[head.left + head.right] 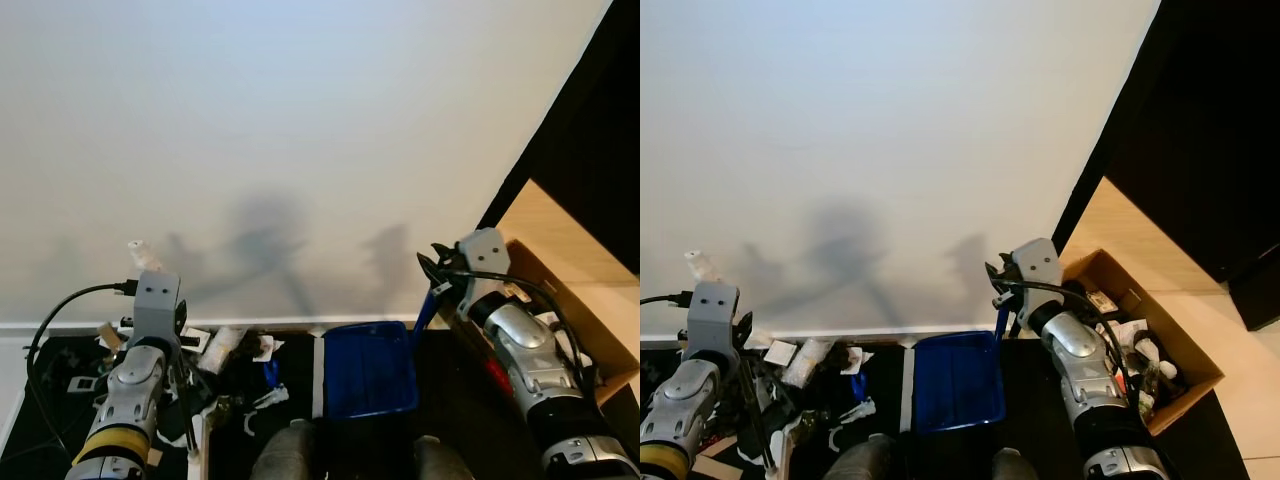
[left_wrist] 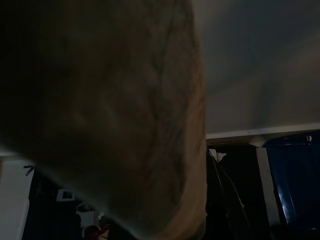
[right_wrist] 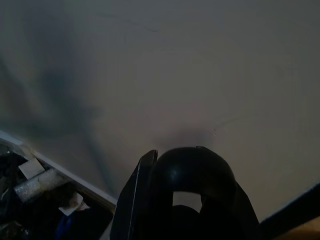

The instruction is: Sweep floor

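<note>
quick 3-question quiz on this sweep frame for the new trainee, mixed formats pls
1. True or false: the blue dustpan lies on the dark floor between the two arms.
2. Multiple choice: the litter pile sits A) inside the dustpan, B) on the floor on the robot's left of the dustpan, C) in the cardboard box.
3. Short answer: which gripper is at the dustpan's upright blue handle?

Key
1. True.
2. B.
3. The right gripper; whether its jaws close on the handle is not clear.
</note>
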`<state>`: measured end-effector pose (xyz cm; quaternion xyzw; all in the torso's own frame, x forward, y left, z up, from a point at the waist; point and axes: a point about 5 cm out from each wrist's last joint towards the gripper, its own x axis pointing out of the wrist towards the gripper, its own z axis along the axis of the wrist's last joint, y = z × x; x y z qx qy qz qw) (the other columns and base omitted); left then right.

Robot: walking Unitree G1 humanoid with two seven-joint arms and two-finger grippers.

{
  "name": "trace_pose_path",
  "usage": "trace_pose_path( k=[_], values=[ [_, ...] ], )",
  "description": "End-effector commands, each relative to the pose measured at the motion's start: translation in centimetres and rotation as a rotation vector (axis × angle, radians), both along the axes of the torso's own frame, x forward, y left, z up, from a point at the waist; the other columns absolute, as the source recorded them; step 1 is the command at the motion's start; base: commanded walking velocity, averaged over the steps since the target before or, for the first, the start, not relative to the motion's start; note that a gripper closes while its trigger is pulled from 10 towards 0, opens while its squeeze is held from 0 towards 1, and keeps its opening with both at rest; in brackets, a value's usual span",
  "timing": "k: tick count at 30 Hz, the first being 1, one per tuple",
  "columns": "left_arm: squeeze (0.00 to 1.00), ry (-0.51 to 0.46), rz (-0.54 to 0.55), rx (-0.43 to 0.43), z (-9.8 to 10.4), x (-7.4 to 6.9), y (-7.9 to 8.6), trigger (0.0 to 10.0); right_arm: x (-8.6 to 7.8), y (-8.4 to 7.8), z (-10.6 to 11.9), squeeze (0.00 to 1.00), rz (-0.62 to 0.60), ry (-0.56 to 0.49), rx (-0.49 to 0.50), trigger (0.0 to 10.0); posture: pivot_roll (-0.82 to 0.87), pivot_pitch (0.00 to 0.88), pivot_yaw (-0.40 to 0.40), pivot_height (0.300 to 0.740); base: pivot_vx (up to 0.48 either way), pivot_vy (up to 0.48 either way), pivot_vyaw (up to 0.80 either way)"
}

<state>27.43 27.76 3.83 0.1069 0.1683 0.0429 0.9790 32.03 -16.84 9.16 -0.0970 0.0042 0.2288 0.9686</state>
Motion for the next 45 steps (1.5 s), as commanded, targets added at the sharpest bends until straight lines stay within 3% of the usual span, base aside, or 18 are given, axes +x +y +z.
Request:
trace_pose_path(
  k=[1,7,8,9,13,20,23,27,29,30,31,32,38,41,45],
  values=[
    [0.0,0.0,-0.002,0.014,-0.2,-0.4,0.2,10.0,-0.5,-0.3,-2.3,0.0,-0.048,0.105,-0.002,10.0,0.12,0.167,0.06,0.74,0.0,0.0,0.0],
    [0.0,-0.02,0.031,0.061,0.8,-0.4,2.0,10.0,-0.3,-0.6,-2.4,0.0,-0.084,0.115,-0.001,10.0,0.12,0.177,0.063,0.74,0.0,0.0,0.0],
    [0.0,-0.03,0.067,0.091,1.5,-0.4,3.7,10.0,-0.2,-0.9,-2.5,0.0,-0.114,0.117,-0.013,10.0,0.12,0.18,0.064,0.74,0.0,0.0,0.0],
    [0.0,-0.035,0.082,0.101,1.8,-0.5,4.3,10.0,-0.2,-1.0,-2.5,0.0,-0.124,0.116,-0.011,10.0,0.11,0.182,0.065,0.74,0.0,0.0,0.0],
    [0.0,-0.044,0.125,0.118,2.4,-0.7,5.7,10.0,-0.2,-1.1,-2.3,0.0,-0.133,0.107,0.006,10.0,0.11,0.184,0.064,0.74,0.0,0.0,0.0],
    [0.0,-0.093,0.222,0.142,4.3,-2.3,9.2,10.0,-0.2,-1.4,-2.1,0.0,-0.122,0.089,0.013,10.0,0.1,0.196,0.064,0.74,0.0,0.0,0.0],
    [0.0,-0.087,0.271,0.115,3.7,-3.2,9.9,10.0,-0.1,-1.4,-1.9,0.0,-0.118,0.086,0.017,10.0,0.1,0.2,0.05,0.74,0.0,0.0,0.0],
    [0.0,-0.061,0.291,0.12,2.6,-3.7,9.8,10.0,-0.1,-1.1,-1.8,0.0,-0.102,0.084,0.02,10.0,0.1,0.203,0.043,0.74,0.0,0.0,0.0],
    [0.0,-0.042,0.306,0.021,1.3,-4.0,9.2,10.0,0.1,-0.7,-1.6,0.0,-0.076,0.08,0.02,10.0,0.09,0.215,0.021,0.74,0.0,0.0,0.0],
    [0.0,-0.042,0.306,0.021,1.3,-4.0,9.2,10.0,0.1,-0.7,-1.6,0.0,-0.076,0.08,0.02,10.0,0.09,0.215,0.021,0.74,0.0,0.0,0.0],
    [0.0,-0.086,0.328,-0.1,0.6,-3.6,8.2,10.0,0.2,-0.4,-1.2,0.0,-0.059,0.067,0.027,10.0,0.06,0.225,0.009,0.74,0.0,0.0,0.0],
    [0.0,-0.104,0.332,-0.131,0.5,-3.4,7.9,10.0,0.2,-0.4,-1.0,0.0,-0.054,0.061,0.03,10.0,0.06,0.225,0.009,0.74,0.0,0.0,0.0],
    [0.0,-0.145,0.221,-0.207,0.4,-2.0,5.5,10.0,-0.1,-0.9,-0.6,0.0,-0.049,0.046,0.035,10.0,0.04,0.235,0.008,0.74,0.0,0.0,0.0],
    [0.0,-0.15,0.213,-0.232,0.4,-1.8,5.3,10.0,-0.1,-1.0,-0.6,0.0,-0.051,0.045,0.038,10.0,0.03,0.237,0.009,0.74,0.0,0.0,0.0],
    [0.0,-0.182,0.175,-0.323,0.5,-0.6,3.8,10.0,-0.3,-1.0,-0.5,0.0,-0.054,0.04,0.047,10.0,0.02,0.247,0.013,0.74,0.0,0.0,0.0]
  ],
)
